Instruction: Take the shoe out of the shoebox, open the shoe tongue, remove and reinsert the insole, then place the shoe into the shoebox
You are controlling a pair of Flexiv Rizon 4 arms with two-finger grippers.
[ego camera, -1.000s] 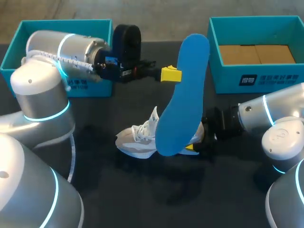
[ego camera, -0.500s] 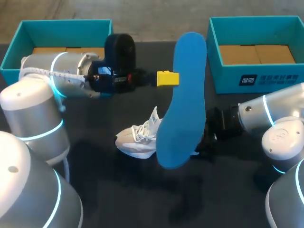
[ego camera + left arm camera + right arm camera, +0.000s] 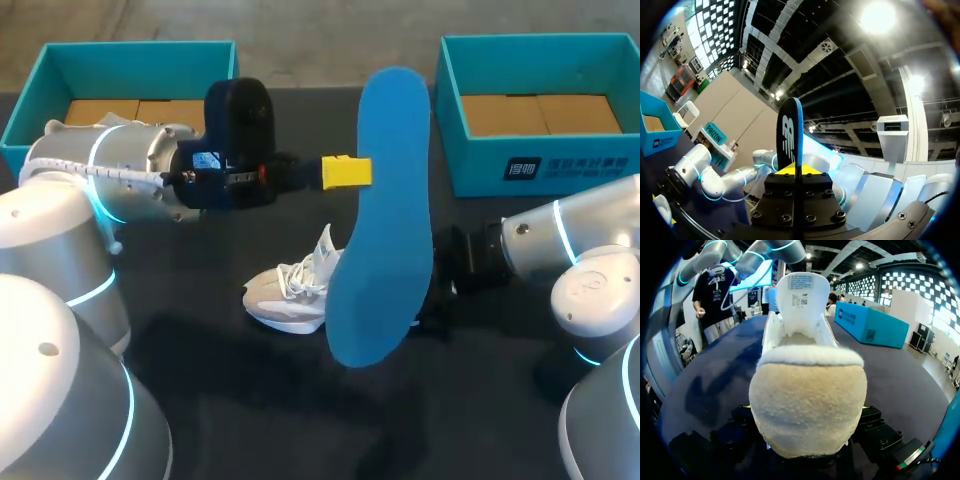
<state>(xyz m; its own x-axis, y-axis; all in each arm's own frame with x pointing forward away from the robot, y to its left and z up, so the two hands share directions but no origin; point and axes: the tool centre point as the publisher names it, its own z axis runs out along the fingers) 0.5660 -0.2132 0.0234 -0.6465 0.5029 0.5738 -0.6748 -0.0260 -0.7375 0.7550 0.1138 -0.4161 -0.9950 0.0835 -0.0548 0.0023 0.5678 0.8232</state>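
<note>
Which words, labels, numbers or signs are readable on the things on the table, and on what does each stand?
Right shoebox, front wall: white emblem and a row of characters, too blurred to read.
Insole: a white logo mark, no readable words.
Tongue label on the shoe: small print, too small to read.
Nothing can be quoted with certainty.

Blue insole (image 3: 385, 215) aloft over the upright white shoe (image 3: 290, 292).
</note>
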